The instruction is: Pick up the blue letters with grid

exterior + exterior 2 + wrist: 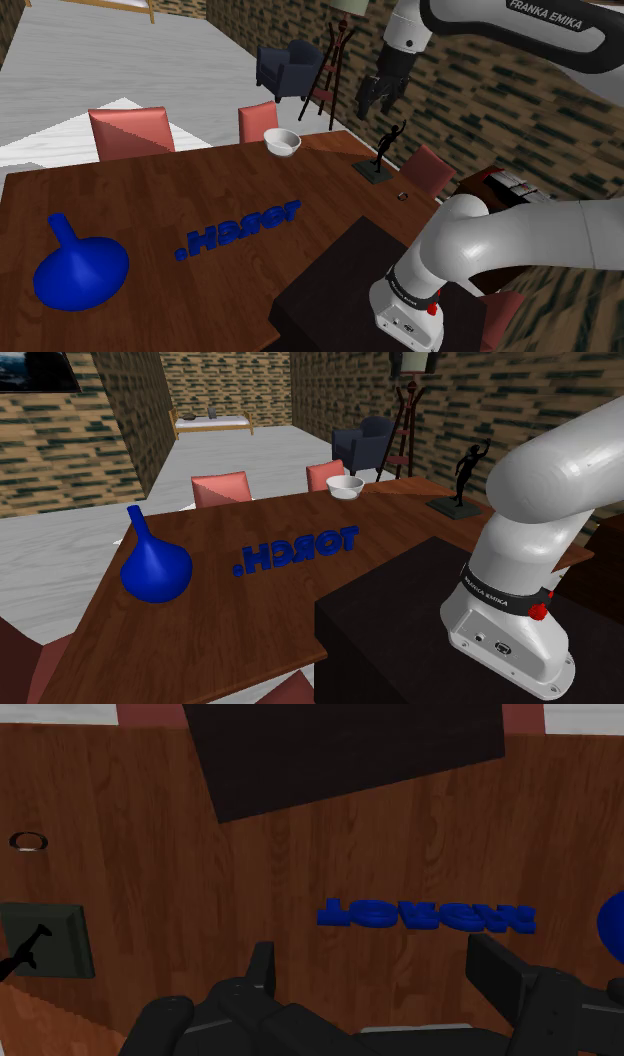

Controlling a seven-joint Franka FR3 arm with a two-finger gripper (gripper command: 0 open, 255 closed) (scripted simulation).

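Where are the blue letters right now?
The blue letters lie flat near the middle of the brown table, between the blue vase at the shoulder view's left and the dark box under the robot at its right.

light: even, soft, moderate | brightest: pale floor (120, 50), white arm (545, 472) shading to grey underneath | wrist view: dimmer, blue letters (425, 915) dark against the bench (150, 884) | vase (155, 570): faint sheen | stand (400, 642): near-black

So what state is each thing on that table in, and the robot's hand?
Blue block letters: lying flat on the brown wooden table, untouched.
Blue long-necked vase: upright.
White round bowl: upright.
Black figurine: standing on its base.
Black two-finger gripper: open, raised, holding nothing.
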